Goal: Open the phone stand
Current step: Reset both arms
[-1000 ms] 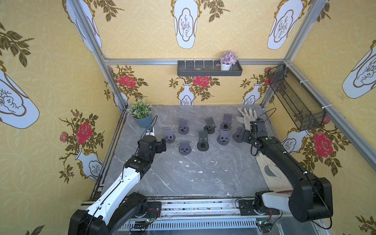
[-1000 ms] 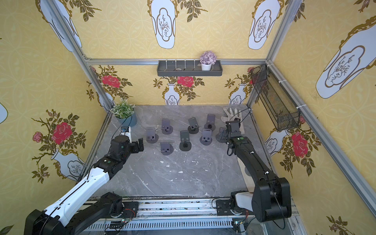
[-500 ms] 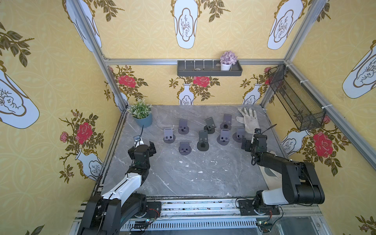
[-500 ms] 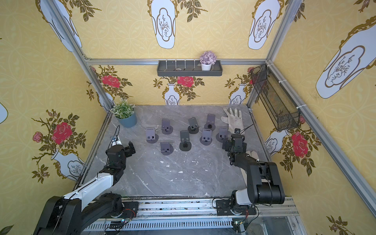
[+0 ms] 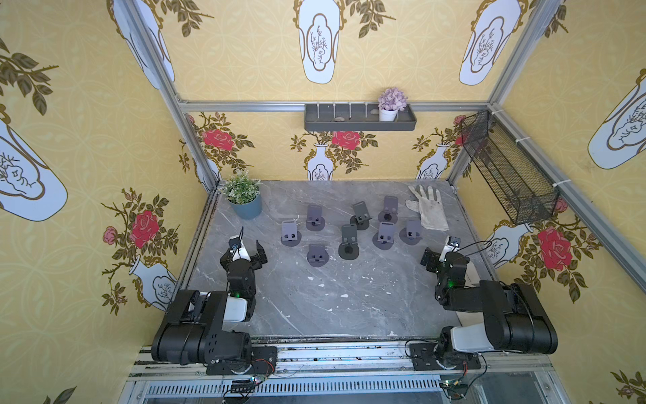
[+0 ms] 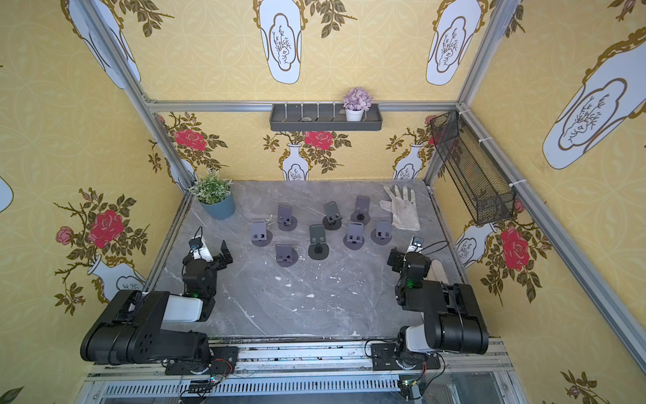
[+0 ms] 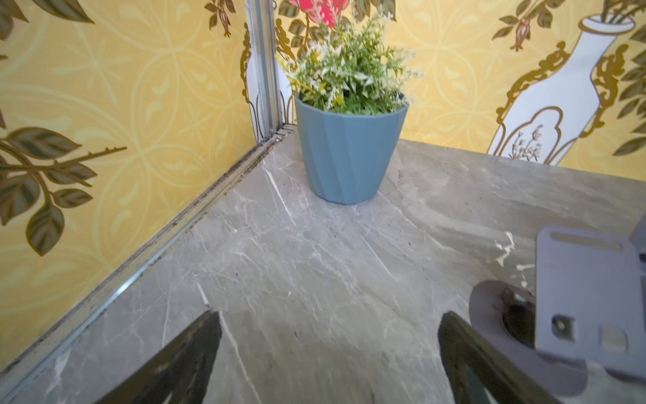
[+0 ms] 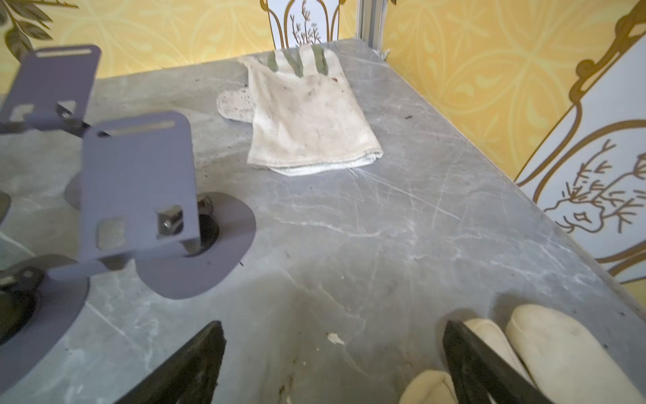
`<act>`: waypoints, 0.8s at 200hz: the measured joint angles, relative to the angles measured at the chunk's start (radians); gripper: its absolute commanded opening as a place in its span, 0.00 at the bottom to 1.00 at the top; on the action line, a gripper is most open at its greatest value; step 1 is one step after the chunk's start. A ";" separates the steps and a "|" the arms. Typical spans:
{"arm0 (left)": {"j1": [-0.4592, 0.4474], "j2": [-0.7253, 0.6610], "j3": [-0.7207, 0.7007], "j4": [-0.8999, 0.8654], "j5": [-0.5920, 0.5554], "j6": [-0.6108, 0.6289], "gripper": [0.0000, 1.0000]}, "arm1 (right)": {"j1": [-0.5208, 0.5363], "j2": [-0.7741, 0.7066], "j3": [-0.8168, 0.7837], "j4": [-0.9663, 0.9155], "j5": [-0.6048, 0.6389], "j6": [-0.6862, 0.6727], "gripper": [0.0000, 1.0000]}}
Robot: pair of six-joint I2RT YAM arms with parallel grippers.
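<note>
Eight grey phone stands (image 5: 349, 241) in a loose cluster on the far half of the table (image 5: 349, 300), none held. Each has a flat round base (image 8: 227, 245) carrying a hinged rectangular plate (image 8: 136, 175), slotted near its top edge, with two small lips below. Seen close in the wrist views, the plates stand raised and tilted back.

Both arms sit folded up low. The left gripper (image 5: 242, 255) and right gripper (image 5: 443, 258) have jaws spread wide, holding nothing.
</note>
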 measured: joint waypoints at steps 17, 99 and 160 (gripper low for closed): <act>-0.003 0.008 0.011 0.048 0.010 0.009 0.99 | -0.007 0.000 0.001 0.024 -0.002 0.010 0.98; -0.010 0.007 0.013 0.095 0.023 0.029 0.99 | -0.013 0.000 0.001 0.039 -0.018 0.015 0.98; -0.011 0.010 0.018 0.094 0.024 0.032 0.99 | -0.013 0.000 0.001 0.039 -0.019 0.015 0.98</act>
